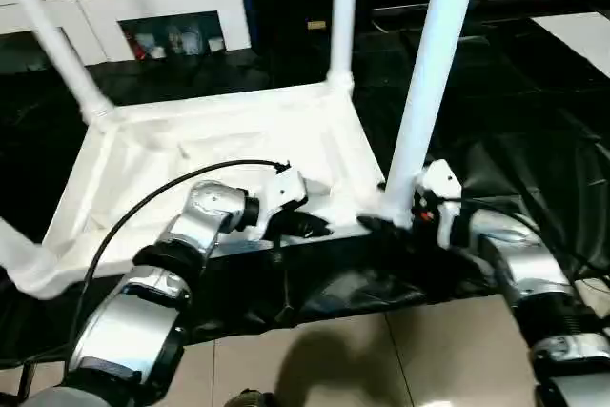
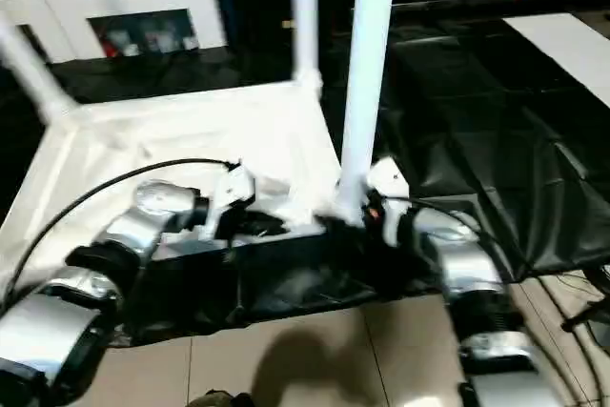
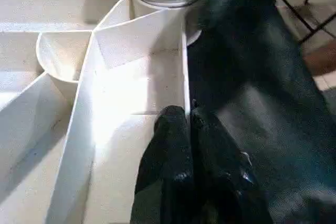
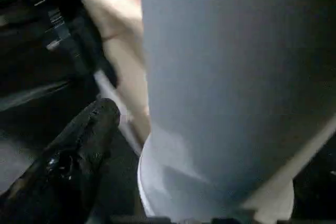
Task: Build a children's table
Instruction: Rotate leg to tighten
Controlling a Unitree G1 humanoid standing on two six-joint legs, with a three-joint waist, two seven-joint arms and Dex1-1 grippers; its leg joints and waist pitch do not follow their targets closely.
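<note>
The children's table lies upside down on black cloth, its white ribbed tabletop [image 1: 191, 154] facing up. White legs stand in its corner sockets: the near right leg [image 1: 429, 73], a far right leg [image 1: 343, 16] and a far left leg [image 1: 57, 45]. My left gripper [image 3: 186, 121] is shut on the thin near rim of the tabletop, close to the near right corner. My right gripper [image 1: 386, 224] sits at the base of the near right leg [image 4: 236, 77]. One of its black fingers [image 4: 79, 150] stands off the leg with a gap between them.
A white cabinet with glass doors [image 1: 162, 7] stands at the back left. A flat white board [image 1: 581, 35] lies at the far right on the black cloth [image 1: 496, 102]. Tiled floor [image 1: 381, 359] begins just in front of the cloth's near edge.
</note>
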